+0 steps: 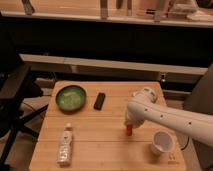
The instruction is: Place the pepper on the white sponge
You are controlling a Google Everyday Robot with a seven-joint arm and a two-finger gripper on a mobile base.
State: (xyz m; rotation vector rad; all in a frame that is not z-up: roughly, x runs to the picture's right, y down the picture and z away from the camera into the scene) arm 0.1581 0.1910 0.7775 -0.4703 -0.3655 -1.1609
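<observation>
The pepper [129,130] is a small red-orange piece that sticks out below the end of my white arm, right of the middle of the wooden table [100,147]. My gripper [129,125] is mostly hidden by the arm's wrist and is shut on the pepper, which hangs just above the table top. I cannot tell where the white sponge is, or whether the arm hides any of it.
A green bowl [70,97] sits at the back left, with a black rectangular block [100,100] beside it. A long pale bottle-like package [65,145] lies at the front left. A white cup [161,142] stands at the front right. A dark chair [15,95] is to the left.
</observation>
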